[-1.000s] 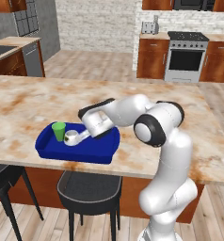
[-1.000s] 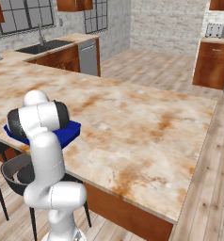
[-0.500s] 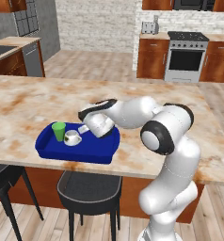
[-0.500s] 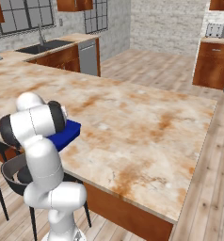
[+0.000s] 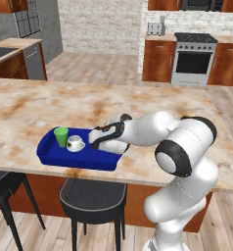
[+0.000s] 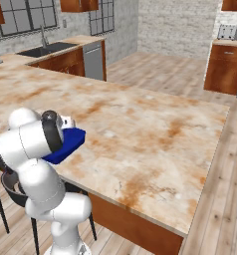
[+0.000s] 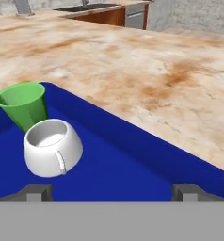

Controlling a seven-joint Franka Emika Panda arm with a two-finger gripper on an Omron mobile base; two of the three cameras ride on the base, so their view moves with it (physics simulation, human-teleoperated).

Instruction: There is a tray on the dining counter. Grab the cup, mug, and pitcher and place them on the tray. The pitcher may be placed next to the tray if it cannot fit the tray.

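The blue tray (image 5: 55, 158) lies near the front edge of the dining counter (image 5: 152, 100). On its left half the green cup (image 5: 61, 136) stands upright with the white mug (image 5: 75, 143) just right of it. My gripper (image 5: 92, 140) hovers low over the tray's right half, right of the mug, open and empty. In the hand view the cup (image 7: 22, 103) and the mug (image 7: 52, 147) sit on the tray (image 7: 132, 164) ahead and to the left, clear of my open gripper (image 7: 112, 192). The tray's corner (image 6: 70, 139) peeks past my arm. The pitcher is out of view.
A dark round stool (image 5: 91, 198) stands under the counter's front edge below the tray, and another stool (image 5: 1, 181) is at the left. Broad bare counter top (image 6: 140, 134) stretches beyond the tray. An oven (image 5: 192, 59) and cabinets line the far wall.
My hand has backed off a little to the right from the mug, which now stands free on the tray beside the cup. The arm's elbow has swung lower toward the counter.
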